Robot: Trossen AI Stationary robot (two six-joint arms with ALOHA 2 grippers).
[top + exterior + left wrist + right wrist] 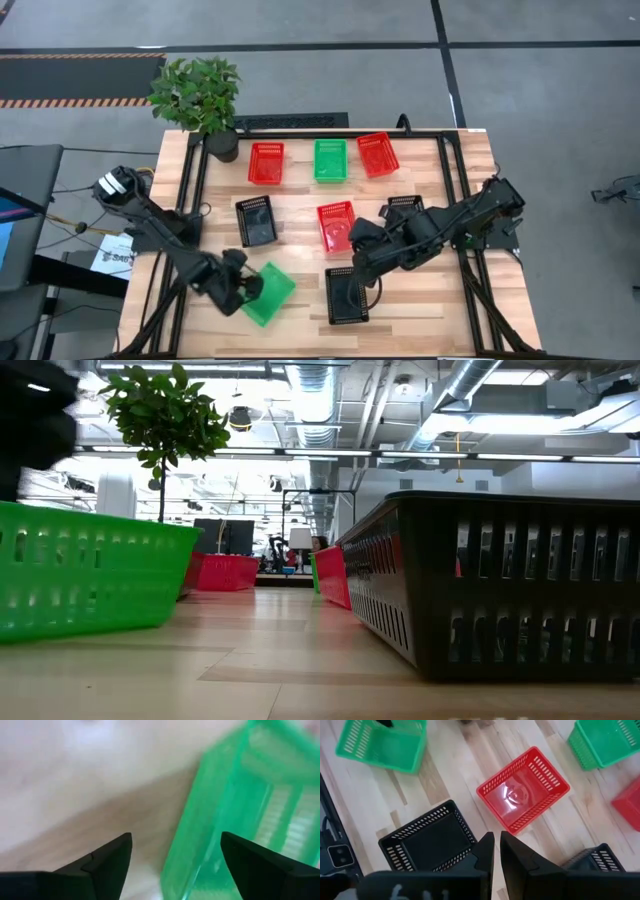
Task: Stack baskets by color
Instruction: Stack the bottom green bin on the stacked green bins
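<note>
**Mesh baskets spread over a pale wooden table**

At the far left corner a leafy potted plant [200, 100] stands in a dark pot on the light plank table [300, 225], which has a black metal frame. The left gripper [240, 290] hovers at the near left, its two dark fingers [110, 857] spread wide on either side of one wall of a green basket [268, 293]; whether the pads touch it cannot be told. That basket is translucent plastic, rectangular, with slotted mesh walls, and lies skewed to the table's edges.

Further right, a black basket [256, 220] sits mid-table. Along the far edge run a red basket [266, 163], a second green basket [330, 160] and another red basket [378, 154]. A third red basket [336, 226] lies in the centre, its glossy floor catching light. The right gripper [362, 262] hangs just beside it, fingers nearly together and holding nothing, above the gap toward the near black basket [346, 296]. The right arm partly covers a further black basket [402, 208].
</note>
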